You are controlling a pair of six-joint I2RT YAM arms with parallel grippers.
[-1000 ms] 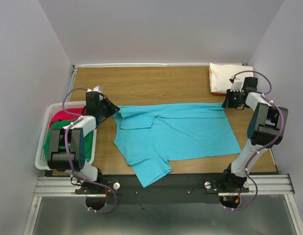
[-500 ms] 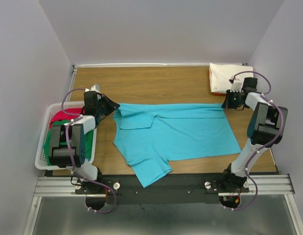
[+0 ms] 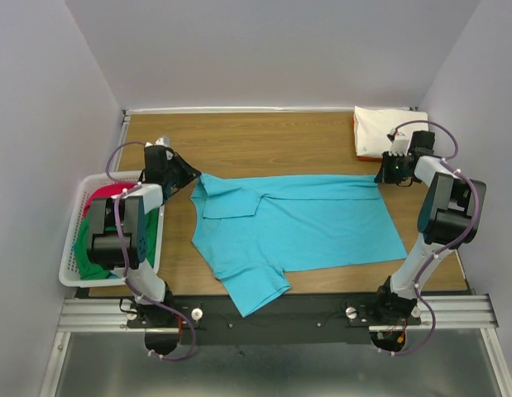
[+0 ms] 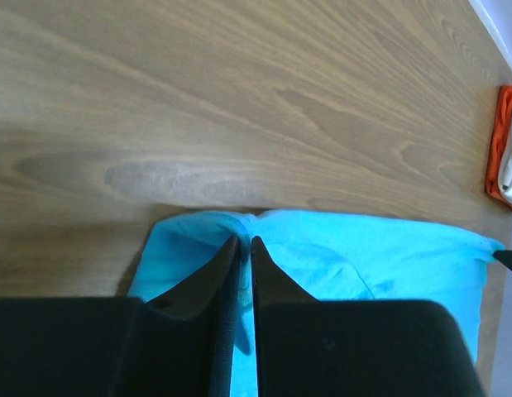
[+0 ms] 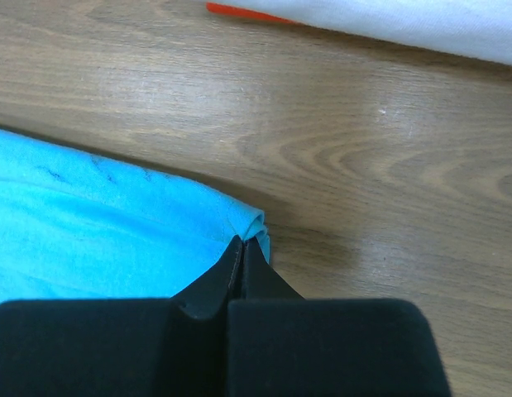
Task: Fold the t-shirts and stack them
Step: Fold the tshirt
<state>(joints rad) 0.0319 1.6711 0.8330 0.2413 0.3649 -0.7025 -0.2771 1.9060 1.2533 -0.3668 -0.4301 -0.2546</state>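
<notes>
Now | your left gripper (image 4: pixel 245 241) and right gripper (image 5: pixel 242 243) each pinch a far corner of the turquoise cloth t-shirt (image 3: pixel 297 223) lying flat on the wooden table (image 3: pixel 264 141), likely tensioning that edge to fold | count: 1 folded cream-white tee (image 3: pixel 386 126) on 1 orange tee (image 4: pixel 494 145); 1 red tee (image 3: pixel 107 196) and 1 green tee (image 3: pixel 88 252) in 1 white lattice basket (image 3: pixel 67 273)

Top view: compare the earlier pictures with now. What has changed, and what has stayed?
The left hand, shut on a corner of the blue shirt, moved slightly toward the far edge, drawing that corner along. The right hand kept its grip on the other corner; the white shirt and basket stayed put.
</notes>
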